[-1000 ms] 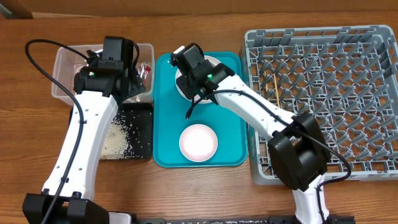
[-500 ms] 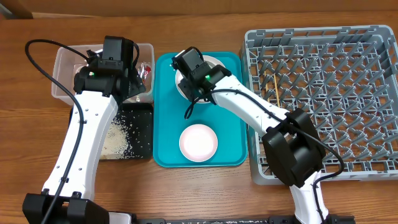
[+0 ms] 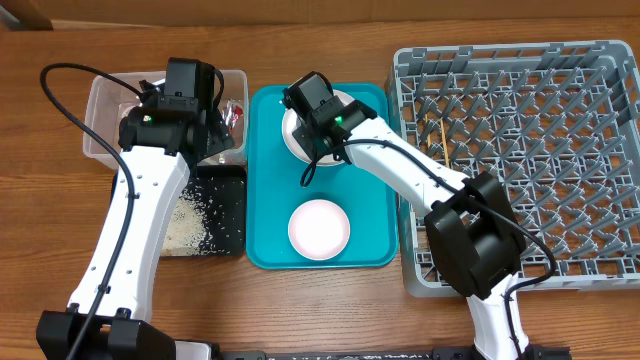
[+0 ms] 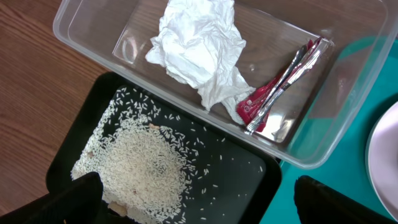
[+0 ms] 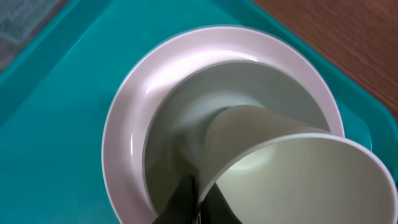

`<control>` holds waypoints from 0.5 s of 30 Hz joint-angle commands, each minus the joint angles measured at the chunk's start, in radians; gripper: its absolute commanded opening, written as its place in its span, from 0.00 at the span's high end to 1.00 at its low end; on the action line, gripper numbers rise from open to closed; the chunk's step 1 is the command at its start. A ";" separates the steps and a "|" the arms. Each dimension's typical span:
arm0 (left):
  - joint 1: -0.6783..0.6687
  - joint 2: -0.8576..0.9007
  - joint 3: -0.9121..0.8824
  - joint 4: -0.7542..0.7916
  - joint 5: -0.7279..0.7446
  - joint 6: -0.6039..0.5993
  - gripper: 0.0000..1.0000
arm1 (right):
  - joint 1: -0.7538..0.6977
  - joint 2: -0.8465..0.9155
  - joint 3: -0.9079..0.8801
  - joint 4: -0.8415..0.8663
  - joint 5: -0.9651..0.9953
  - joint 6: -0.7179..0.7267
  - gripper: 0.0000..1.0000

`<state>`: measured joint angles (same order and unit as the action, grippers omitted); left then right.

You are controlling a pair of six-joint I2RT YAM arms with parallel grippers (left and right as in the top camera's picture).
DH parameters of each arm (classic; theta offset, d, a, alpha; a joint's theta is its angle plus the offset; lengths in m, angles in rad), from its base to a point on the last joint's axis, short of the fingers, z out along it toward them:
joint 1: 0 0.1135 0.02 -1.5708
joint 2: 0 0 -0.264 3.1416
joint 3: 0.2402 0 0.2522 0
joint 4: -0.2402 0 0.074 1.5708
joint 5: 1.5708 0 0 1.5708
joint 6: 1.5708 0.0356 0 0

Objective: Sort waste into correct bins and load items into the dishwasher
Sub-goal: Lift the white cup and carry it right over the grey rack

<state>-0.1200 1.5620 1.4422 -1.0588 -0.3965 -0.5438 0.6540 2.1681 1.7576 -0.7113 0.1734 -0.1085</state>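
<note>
Closest to the arm bases, on the near end of the teal tray [image 3: 265,180], one white bowl [image 3: 319,228] stands upright and alone. To its left is the black tray [image 4: 249,180], touching the teal tray's edge, with the rice grains [image 4: 143,168] lying in a loose heap toward its left side and some single grains spread around.

Just behind the black tray is the clear tub [image 4: 348,106]. Inside it I see the crumpled tissue [image 4: 196,46], and beside it, toward the right end, the red wrapper [image 4: 273,93]; the two are touching. My left gripper [image 4: 210,199] hangs above the border of the black tray and the tub, with its fingers spread wide and nothing between them.

At the far end of the teal tray, my right gripper [image 5: 202,202] is closed on the wall of the small white cup [image 5: 292,180], one finger outside and one inside the rim. The cup is tilted and sits inside a round white dish [image 5: 124,124]; I cannot tell if this is a plate alone or a bowl on a plate.

On the right side of the wooden table [image 3: 300,310] stands the grey dish rack [image 3: 520,250], from near edge to far. The chopsticks [image 3: 437,138] lie among the pegs in its far left part.
</note>
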 commanded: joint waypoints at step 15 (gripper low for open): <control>-0.005 -0.004 0.012 0.000 -0.002 0.013 0.00 | -0.214 -0.343 0.182 -0.200 -0.479 0.003 0.96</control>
<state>-0.1200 1.5620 1.4422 -1.0588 -0.3965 -0.5438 0.5331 1.9057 1.9038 -0.9054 -0.1143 -0.1081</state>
